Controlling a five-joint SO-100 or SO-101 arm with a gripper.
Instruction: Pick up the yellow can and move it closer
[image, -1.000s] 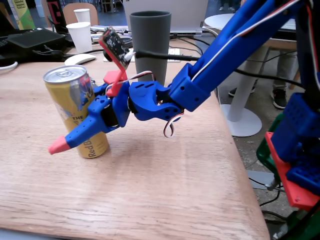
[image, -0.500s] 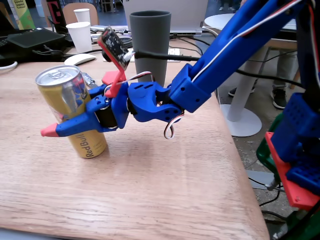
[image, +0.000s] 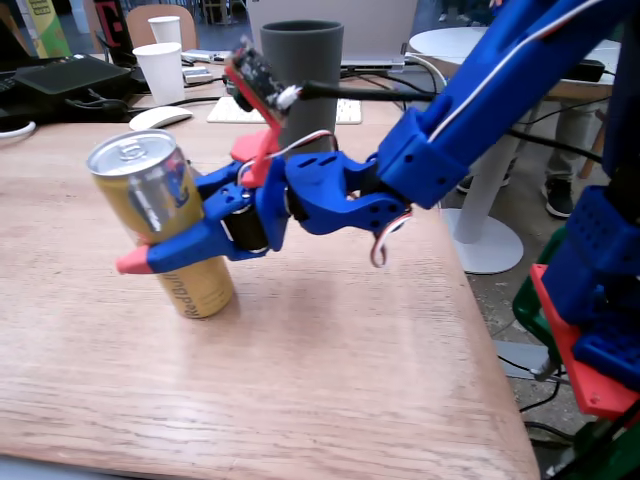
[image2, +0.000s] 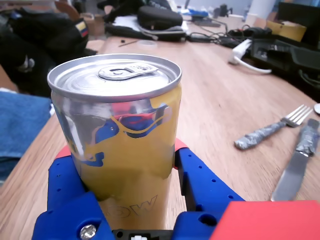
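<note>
can: yellow can (image: 160, 225) is tilted, top leaning left in the fixed view w/ its base toward the right; silver top w/ pull tab shows in the wrist view (image2: 120, 135); dark grey "red bull" lettering readable low on its side in the fixed view
can vs table: cant tell if the bottom edge touches the wooden table (image: 300, 380) or sits just above it; looks v close either way
gripper: blue gripper (image: 165, 245) clamped round the can's middle; near finger w/ red tip crosses the front of the can in the fixed view; wrist view (image2: 127, 165) has a blue finger on each side of the can, both pressed against it
arm: blue arm comes in from upper right of the fixed view; red bracket w/ a small circuit board sits above the wrist
tumbler: dark grey tumbler (image: 300, 85) upright behind the gripper, apart from the can
cups: two white paper cups (image: 160, 70) at the far left of the table, well apart from the can
cutlery: fork (image2: 270, 130) and knife (image2: 295, 165) lie on the table right of the can in the wrist view; handles look foil-wrapped
other stuff: white mouse (image: 160, 118) and keyboard at the far edge; black bags in the wrist view bg
</note>
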